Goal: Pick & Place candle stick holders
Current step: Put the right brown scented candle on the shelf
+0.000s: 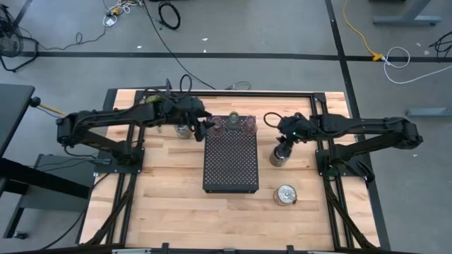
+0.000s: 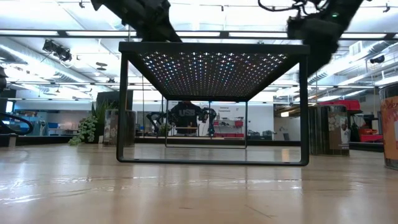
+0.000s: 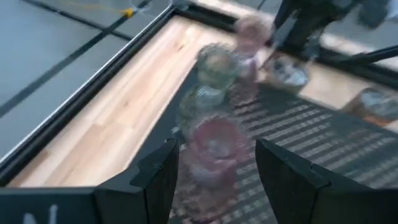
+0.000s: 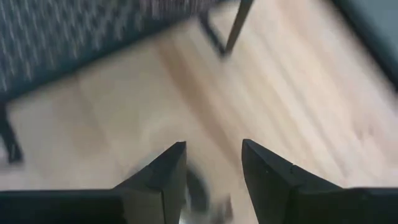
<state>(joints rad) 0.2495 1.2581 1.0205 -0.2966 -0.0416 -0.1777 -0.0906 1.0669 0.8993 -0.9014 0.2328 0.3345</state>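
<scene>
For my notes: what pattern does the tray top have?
Black tray, with rows of small holes; clearest in the high view.

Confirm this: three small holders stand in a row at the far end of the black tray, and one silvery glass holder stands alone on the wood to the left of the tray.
Wrong on one point: the silvery glass holder to the left of the black tray is not alone; two more stand to the right. The high view shows it. The three small holders do stand in a row at the tray's far end.
</scene>
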